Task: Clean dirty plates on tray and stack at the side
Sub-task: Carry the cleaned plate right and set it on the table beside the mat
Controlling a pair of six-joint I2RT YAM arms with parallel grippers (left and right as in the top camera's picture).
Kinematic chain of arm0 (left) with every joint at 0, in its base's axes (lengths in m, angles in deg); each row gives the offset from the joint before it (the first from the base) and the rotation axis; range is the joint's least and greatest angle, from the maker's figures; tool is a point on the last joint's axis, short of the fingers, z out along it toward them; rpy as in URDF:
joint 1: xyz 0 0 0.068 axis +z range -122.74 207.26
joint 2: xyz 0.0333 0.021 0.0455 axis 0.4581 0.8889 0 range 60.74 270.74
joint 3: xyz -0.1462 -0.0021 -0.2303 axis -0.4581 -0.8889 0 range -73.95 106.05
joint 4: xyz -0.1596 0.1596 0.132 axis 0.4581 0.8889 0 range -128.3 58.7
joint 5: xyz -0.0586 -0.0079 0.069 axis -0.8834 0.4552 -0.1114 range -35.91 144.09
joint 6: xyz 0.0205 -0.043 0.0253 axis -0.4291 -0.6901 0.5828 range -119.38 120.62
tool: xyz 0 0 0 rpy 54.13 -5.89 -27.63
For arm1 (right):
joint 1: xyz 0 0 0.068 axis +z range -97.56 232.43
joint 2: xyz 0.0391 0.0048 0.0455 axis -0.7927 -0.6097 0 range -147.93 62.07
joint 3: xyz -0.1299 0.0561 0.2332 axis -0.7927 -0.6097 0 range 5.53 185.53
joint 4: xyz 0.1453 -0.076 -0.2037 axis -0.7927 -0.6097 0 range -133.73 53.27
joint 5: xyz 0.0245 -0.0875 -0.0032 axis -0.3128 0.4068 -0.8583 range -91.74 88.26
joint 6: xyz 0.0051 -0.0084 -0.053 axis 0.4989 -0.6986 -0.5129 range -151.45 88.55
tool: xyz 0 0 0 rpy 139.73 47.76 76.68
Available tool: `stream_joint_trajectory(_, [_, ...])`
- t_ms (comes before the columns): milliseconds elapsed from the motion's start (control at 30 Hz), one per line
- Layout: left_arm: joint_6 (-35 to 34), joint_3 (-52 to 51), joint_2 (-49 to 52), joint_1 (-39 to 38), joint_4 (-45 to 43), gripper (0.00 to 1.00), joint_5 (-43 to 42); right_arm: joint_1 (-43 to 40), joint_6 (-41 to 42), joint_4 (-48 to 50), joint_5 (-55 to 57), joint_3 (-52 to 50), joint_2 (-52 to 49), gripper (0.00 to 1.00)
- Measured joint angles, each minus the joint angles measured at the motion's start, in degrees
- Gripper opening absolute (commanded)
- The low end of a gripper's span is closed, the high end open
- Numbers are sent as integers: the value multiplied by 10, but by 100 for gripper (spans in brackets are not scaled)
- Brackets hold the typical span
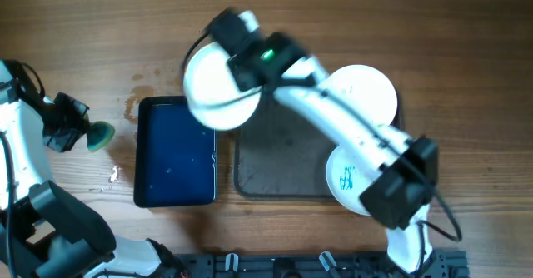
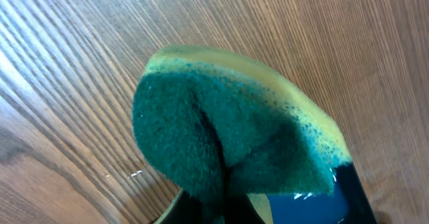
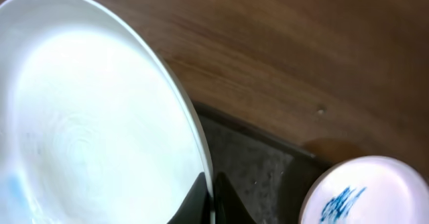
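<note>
My right gripper (image 1: 246,71) is shut on the rim of a white plate (image 1: 215,91) and holds it above the gap between the blue basin (image 1: 175,151) and the dark tray (image 1: 279,157). In the right wrist view the plate (image 3: 87,123) fills the left, pinched at my fingertips (image 3: 211,200). A white plate (image 1: 366,91) sits at the tray's back right. A plate with blue marks (image 1: 346,178) sits at its front right, also in the right wrist view (image 3: 365,194). My left gripper (image 1: 79,132) is shut on a green and yellow sponge (image 2: 228,127) left of the basin.
The blue basin holds water and stands left of the tray. Wet spots (image 1: 133,103) lie on the wooden table behind the basin. A small shiny patch of water lies left of the basin. My right arm (image 1: 350,128) crosses over the tray.
</note>
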Motion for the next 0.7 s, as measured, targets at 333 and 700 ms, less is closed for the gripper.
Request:
stream_joint_trajectory(333, [0, 0, 0, -227, -15, 4, 4, -408, 55, -116, -137, -1, 108, 4])
stream_joint_trajectory(700, [0, 0, 0, -417, -24, 4, 40, -790, 52, 44, -215, -283, 107, 4])
